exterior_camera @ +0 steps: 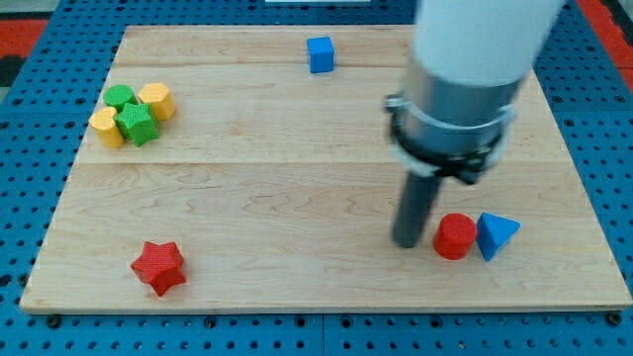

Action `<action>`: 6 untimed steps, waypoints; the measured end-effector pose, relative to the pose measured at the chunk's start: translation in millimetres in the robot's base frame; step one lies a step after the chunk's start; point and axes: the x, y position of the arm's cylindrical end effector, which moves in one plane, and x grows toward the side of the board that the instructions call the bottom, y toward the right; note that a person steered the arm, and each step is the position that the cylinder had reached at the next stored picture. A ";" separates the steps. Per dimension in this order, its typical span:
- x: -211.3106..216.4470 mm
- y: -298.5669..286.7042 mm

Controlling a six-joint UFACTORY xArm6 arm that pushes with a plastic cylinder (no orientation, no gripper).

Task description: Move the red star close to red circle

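Nearest the frame's bottom edge, lower left: red star [158, 267] lying flat on the wooden desk [257, 188], alone, well apart from every other block. Star shape with no real long axis; one point aims toward the bottom of the frame, two spread toward the upper left and upper right, though the exact set of the points is hard to read at this size. Lower right, slightly farther up: red circle [455, 236], a short cylinder standing on its flat face, with a blue triangle [496, 235] touching or just beside it on the right, apex pointing right. My tip [406, 243] stands just left of the red circle, a thin gap seeming to show between them; contact cannot be confirmed. No gripper on this arm, only the dark rod, so nothing is held or pinched. Rod rises into a dark collar and a wide white housing [475, 49], which is cut off by the frame's top and hides part of the upper right of the desk. Far left, upper: tight cluster of two green blocks [129, 114] and two yellow blocks [156, 100], shapes unclear, touching one another. Farthest, top centre: blue cube [319, 53], alone.
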 end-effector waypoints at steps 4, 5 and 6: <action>-1.7 -277.5; -18.5 -213.9; -26.7 -113.4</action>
